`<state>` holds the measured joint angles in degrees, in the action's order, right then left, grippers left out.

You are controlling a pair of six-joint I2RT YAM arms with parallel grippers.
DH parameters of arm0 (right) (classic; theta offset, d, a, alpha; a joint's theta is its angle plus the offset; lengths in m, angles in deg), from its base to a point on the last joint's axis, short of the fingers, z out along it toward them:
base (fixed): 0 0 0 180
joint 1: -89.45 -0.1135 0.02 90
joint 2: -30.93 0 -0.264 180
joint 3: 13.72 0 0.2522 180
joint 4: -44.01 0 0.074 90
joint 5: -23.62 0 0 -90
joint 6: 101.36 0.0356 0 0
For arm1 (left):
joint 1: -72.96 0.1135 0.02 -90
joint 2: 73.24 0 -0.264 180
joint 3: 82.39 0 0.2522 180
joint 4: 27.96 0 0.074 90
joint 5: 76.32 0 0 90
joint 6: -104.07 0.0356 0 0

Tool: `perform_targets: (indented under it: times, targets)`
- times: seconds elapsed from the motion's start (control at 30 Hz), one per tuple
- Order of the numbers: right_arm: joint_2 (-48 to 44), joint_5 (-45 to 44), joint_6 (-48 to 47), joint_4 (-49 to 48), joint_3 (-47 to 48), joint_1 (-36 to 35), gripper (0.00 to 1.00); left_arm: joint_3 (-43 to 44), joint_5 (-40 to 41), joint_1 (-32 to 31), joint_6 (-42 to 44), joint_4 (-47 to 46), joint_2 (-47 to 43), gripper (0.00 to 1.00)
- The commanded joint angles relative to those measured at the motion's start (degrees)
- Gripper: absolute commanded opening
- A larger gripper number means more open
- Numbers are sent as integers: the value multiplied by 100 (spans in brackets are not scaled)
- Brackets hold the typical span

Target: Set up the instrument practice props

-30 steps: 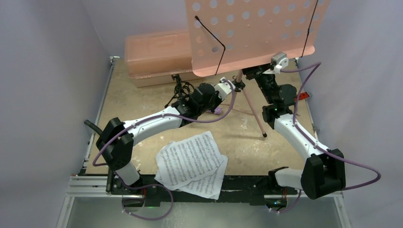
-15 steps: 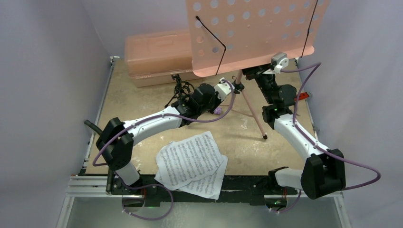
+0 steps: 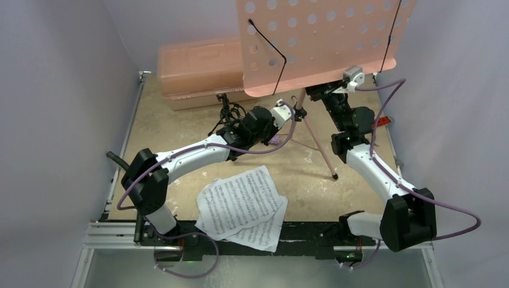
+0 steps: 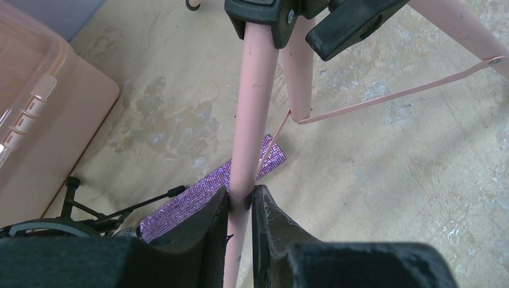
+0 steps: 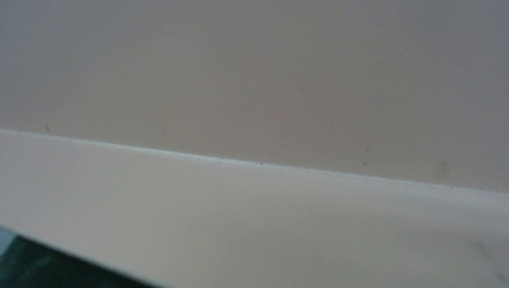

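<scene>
Now: desk carries stand, on its legs far right of centre. Pages lie loose at near edge. Left tool clamped tight on one of stand's legs. Right tool tucked under stand's shelf, opening cannot be told. Mic flat, left of pole.

The left arm stretches low from its near-left base toward the far right, and the left gripper pinches a music stand leg between both fingers. The right arm climbs toward the far side, its wrist turned left (the right gripper is mostly hidden, its grip unreadable).
</scene>
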<state>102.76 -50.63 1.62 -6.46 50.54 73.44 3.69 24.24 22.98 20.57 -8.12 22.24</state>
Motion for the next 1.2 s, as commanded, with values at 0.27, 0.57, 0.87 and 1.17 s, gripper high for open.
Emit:
perform_targets:
  times: [0.27,0.57,0.87,1.17]
  targets:
    - [-421,-178,2,-1256,296,37,0,156,143,103,-246,-6,5,0]
    - [-609,-369,-95,-884,6,37,40,149,85,107,-288,16,48,0]
    - [-981,-538,-267,-452,-439,36,57,138,0,110,-291,8,51,0]
    - [-1434,-577,-333,5,-1061,37,65,105,-213,107,-212,-208,-142,6]
